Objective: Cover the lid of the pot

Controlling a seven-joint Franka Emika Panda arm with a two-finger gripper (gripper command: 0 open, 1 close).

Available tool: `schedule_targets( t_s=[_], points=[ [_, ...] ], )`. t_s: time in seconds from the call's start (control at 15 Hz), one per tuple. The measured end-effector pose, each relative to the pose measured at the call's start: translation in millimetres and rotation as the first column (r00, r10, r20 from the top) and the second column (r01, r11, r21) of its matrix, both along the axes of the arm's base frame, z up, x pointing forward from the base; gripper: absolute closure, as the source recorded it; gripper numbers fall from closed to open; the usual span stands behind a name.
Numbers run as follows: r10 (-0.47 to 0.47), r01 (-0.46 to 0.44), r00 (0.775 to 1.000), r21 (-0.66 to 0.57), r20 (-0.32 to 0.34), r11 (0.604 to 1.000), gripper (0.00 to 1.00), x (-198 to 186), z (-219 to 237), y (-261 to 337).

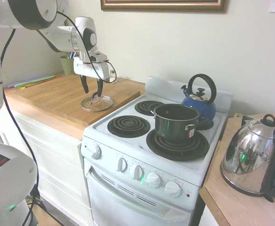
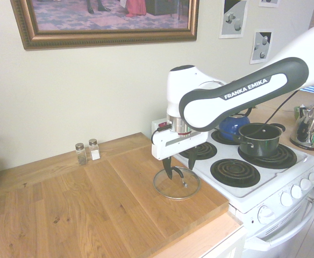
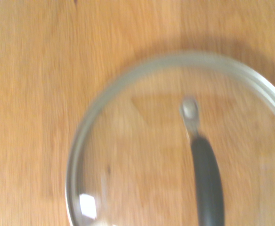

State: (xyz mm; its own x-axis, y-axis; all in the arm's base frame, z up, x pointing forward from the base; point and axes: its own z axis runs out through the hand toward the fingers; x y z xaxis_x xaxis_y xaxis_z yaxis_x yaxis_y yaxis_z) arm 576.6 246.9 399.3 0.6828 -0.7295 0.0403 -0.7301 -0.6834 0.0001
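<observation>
From left to right in the first exterior view, there is first the wooden board (image 1: 43, 101), where some long thin coloured items (image 1: 34, 81) lie near the wall side, with a green cup (image 1: 67, 66) behind them. Then comes the claw (image 1: 92, 93), pointing down over the board. Its two fingers stand wide apart, and I see nothing clamped between them. Just below is the glass lid (image 1: 104, 104), which lies flat on the board, near the edge beside the stove (image 1: 100, 128). Its dark arched handle (image 3: 207, 183) rises close to the fingertips; whether they touch it, I cannot tell. Further right, the dark pot (image 1: 170, 127) sits on a front burner (image 1: 190, 149), with its mouth uncovered. The blue kettle (image 1: 203, 108) is behind it, and the chrome kettle (image 1: 250, 153) is on the counter at the far right. In my judgement, the step in hand is the taking of the lid. The next move calls for placing the fingers on both sides of the handle, a little lower if necessary, and closing them firmly. After this, the lid should be raised level, high enough to pass above the pot's rim; a grip away from the middle could let it tilt.
</observation>
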Motion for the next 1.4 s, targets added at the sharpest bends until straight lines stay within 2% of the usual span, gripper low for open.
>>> schedule_targets(
  t_s=[0.4,1.0,1.07,1.4],
  points=[
    [-0.008,0.008,1.0,-0.004,-0.018,1.0,0.0,32,-6,-6],
    [0.011,-0.012,0.999,-0.021,-0.053,1.0,0.0,23,-19,0],
    [0.014,-0.015,0.998,-0.022,-0.058,1.0,1.0,21,-22,2],
    [0.02,-0.021,0.998,-0.02,-0.059,1.0,1.0,21,-24,1]
  ],
)
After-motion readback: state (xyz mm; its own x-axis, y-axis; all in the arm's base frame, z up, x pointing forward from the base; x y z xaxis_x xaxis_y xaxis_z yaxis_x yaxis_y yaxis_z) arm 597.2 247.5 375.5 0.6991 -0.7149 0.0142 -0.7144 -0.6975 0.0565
